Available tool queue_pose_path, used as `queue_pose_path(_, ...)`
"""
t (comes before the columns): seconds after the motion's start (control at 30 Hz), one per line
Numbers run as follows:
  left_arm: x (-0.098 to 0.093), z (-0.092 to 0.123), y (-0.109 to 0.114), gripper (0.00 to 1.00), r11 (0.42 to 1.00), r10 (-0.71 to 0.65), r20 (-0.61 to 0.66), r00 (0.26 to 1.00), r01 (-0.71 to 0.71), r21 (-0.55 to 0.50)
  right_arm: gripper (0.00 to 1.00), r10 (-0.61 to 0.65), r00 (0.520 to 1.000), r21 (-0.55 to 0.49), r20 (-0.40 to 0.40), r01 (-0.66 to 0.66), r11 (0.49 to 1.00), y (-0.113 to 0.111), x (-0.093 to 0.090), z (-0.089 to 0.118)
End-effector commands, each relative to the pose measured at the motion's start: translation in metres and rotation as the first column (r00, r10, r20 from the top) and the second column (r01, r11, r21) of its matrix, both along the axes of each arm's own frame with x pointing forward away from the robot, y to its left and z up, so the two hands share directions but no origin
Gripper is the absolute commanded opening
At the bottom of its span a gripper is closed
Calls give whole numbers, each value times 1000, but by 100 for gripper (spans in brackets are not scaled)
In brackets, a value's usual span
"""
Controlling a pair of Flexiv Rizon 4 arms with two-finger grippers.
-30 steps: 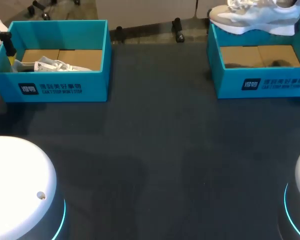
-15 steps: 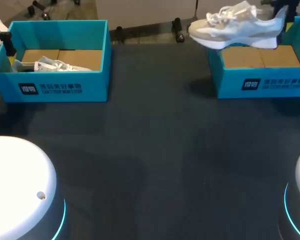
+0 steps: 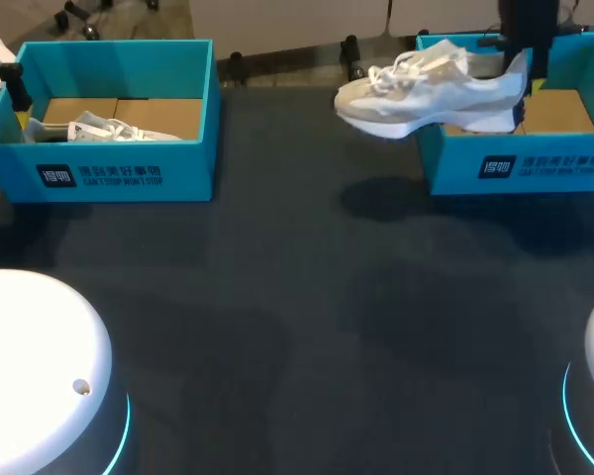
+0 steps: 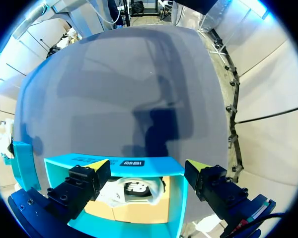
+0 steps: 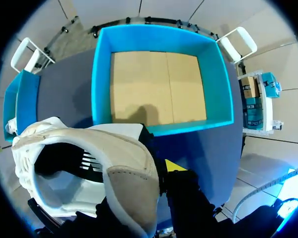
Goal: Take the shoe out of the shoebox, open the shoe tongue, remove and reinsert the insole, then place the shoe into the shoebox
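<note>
Over the left wall of the right shoebox [image 3: 515,166], the shoe [image 3: 426,94] hangs in the air, outside the box and above the tabletop [image 3: 307,327]. At its heel the right claw [image 3: 522,77] is clamped on the collar, one yellow tip outside the heel and the other apparently inside the shoe. Its long axis runs left to right: heel at the claw, toe pointing left toward the tabletop's middle, sole down. Far to the left, the left claw [image 4: 147,166] hovers spread wide, holding nothing, above the left shoebox [image 3: 129,173], where a second shoe [image 3: 104,129] lies. Setting the shoe down looks like the right arm's job alone
</note>
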State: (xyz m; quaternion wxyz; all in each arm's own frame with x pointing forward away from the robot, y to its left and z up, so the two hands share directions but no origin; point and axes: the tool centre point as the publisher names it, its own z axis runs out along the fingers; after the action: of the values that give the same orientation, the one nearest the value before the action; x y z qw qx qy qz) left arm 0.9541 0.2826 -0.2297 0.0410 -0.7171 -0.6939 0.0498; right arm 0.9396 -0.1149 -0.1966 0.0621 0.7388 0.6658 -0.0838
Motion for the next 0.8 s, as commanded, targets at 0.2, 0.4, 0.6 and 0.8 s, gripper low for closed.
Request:
queue_pose_path(0.2,-1,0,0,100,1000,-1,3,1000,1,1,0,31,988,-10,153,-29,1000,32,-37,-1)
queue_pose_path(0.4,-1,0,0,100,1000,-1,3,1000,1,1,0,40,987,-6,157,-40,999,55,-56,-4)
queue_pose_path(0.6,-1,0,0,100,1000,-1,3,1000,1,1,0,38,991,-21,131,-35,999,77,-80,-4)
queue_pose_path(0.8,-1,0,0,100,1000,-1,3,1000,1,1,0,61,989,-43,137,-55,998,102,-106,-7)
